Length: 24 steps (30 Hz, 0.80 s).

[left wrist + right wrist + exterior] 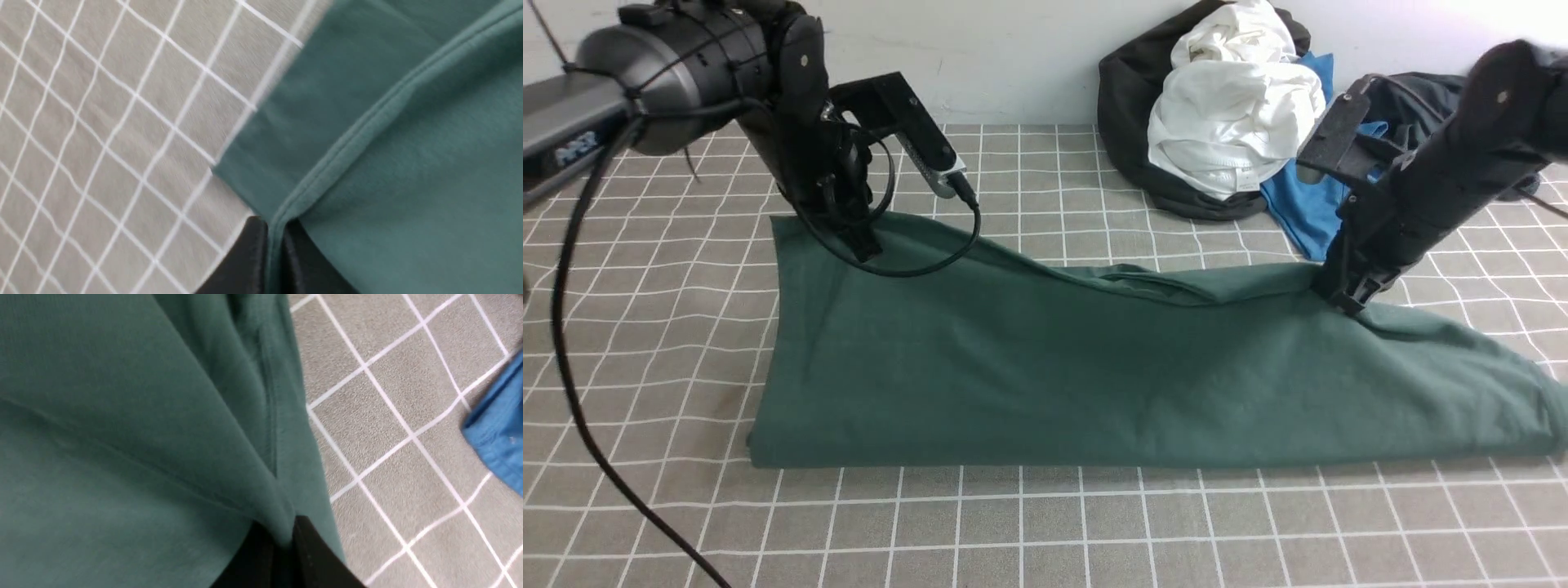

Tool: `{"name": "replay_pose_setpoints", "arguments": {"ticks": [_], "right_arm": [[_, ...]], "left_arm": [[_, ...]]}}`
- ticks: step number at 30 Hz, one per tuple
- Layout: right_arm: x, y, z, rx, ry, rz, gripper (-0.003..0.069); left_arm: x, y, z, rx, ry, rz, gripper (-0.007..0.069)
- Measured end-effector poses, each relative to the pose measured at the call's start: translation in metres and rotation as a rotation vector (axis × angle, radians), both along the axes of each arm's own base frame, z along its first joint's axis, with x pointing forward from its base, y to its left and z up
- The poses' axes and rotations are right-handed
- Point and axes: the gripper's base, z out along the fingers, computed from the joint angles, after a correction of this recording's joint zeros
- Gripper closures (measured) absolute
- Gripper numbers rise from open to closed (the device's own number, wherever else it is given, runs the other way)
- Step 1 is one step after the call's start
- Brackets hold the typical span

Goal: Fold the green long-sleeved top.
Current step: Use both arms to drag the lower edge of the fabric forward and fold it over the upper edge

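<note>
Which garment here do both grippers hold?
The green long-sleeved top, pinched by the left gripper and the right gripper; the clothes heap behind is not held.

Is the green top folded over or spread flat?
Folded over once: green top has a fold along its near edge; left gripper and right gripper pinch its far edge.

The right hand [283, 539] seemingly pinches the green top [122, 424].

The top [1094, 376] is matt, soft knit cloth (hem neatly stitched). The table cover [1045, 531] looks matt with a fine, rough grain. The left arm [670, 65] has smooth black casing with slight sheen.
</note>
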Motion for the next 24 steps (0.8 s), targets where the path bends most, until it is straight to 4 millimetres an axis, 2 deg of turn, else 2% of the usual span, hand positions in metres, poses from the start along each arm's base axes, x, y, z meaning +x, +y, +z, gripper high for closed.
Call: {"name": "replay_pose_setpoints", "arguments": {"ticks": [5, 8, 10, 11, 13, 14, 16, 18, 20, 22, 23, 24], "right_arm": [[0.017, 0.002, -0.023, 0.014, 0.021, -0.046, 0.0599], [0.024, 0.001, -0.033, 0.02, 0.017, -0.101, 0.0492], [0.026, 0.0, -0.033, 0.022, 0.003, -0.143, 0.041], [0.026, 0.0, -0.033, 0.021, -0.003, -0.148, 0.04], [0.029, -0.002, -0.027, 0.039, -0.03, -0.213, 0.0308], [0.029, -0.002, -0.025, 0.047, -0.031, -0.232, 0.0295], [0.027, -0.001, -0.011, 0.085, -0.029, -0.296, 0.0242], [0.02, 0.007, 0.003, 0.125, 0.012, -0.311, 0.0231], [0.015, 0.017, 0.007, 0.149, 0.056, -0.298, 0.0235], [0.006, 0.04, 0.005, 0.186, 0.129, -0.26, 0.0262], [0.005, 0.045, 0.003, 0.191, 0.143, -0.251, 0.0269], [0.001, 0.066, -0.006, 0.211, 0.183, -0.218, 0.0304]], "left_arm": [[0.019, 0.0, -0.023, -0.005, -0.004, 0.007, 0.0582], [0.025, 0.002, -0.032, -0.008, -0.014, 0.012, 0.0513], [0.027, 0.005, -0.032, -0.016, -0.028, 0.025, 0.046], [0.027, 0.006, -0.032, -0.02, -0.029, 0.032, 0.0447], [0.029, 0.011, -0.031, -0.052, -0.046, 0.091, 0.0368], [0.03, 0.013, -0.031, -0.061, -0.047, 0.107, 0.0354], [0.031, 0.02, -0.031, -0.119, -0.047, 0.224, 0.0284], [0.031, 0.024, -0.031, -0.168, -0.034, 0.327, 0.0246], [0.03, 0.026, -0.031, -0.184, -0.018, 0.374, 0.0238], [0.026, 0.027, -0.033, -0.184, 0.026, 0.416, 0.0232], [0.025, 0.027, -0.033, -0.183, 0.034, 0.42, 0.0233], [0.022, 0.026, -0.035, -0.178, 0.073, 0.435, 0.0242]]}}
